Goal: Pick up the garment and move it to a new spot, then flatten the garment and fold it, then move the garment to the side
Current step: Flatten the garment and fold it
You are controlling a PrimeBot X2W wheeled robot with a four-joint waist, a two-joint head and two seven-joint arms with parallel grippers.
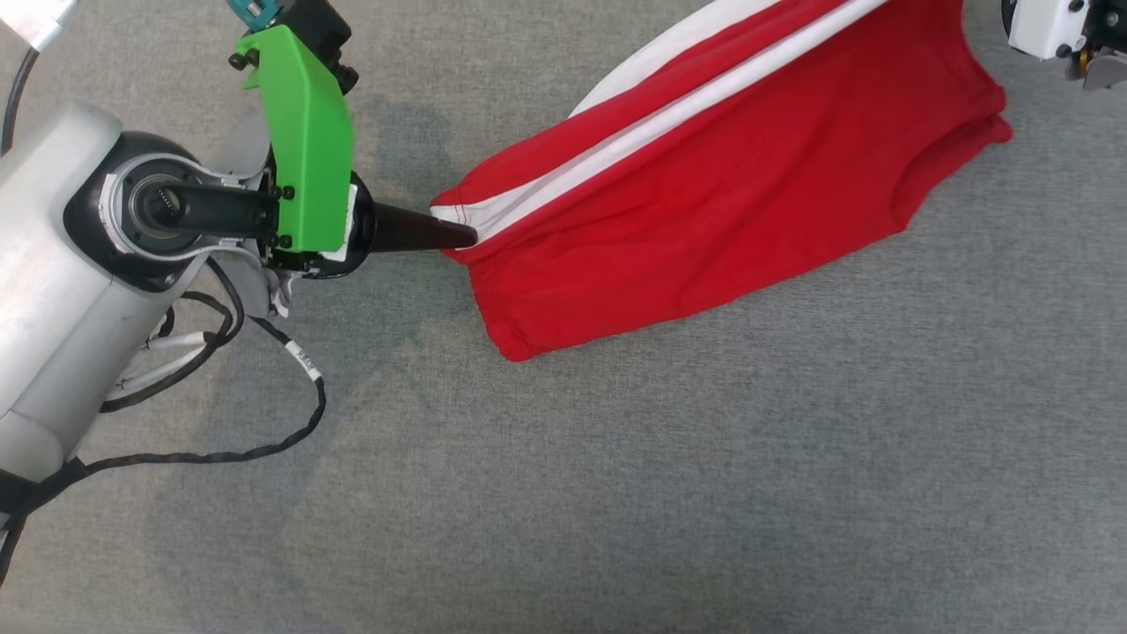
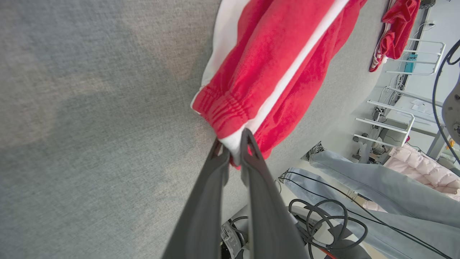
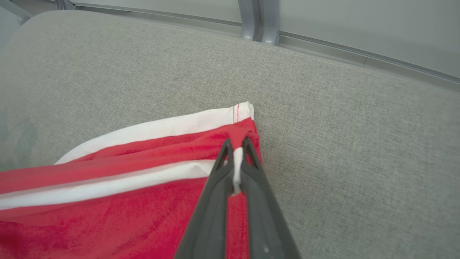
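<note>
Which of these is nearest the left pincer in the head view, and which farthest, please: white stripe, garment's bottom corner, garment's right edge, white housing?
1. White stripe: its end sits in the left pincer.
2. Garment's bottom corner: just below the pincer.
3. Garment's right edge: far right, across the garment.
4. White housing: top right corner, beyond it.

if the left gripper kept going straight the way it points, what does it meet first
The red garment: the left gripper is shut on its gathered edge, and more of that cloth seems to lie straight ahead.
</note>
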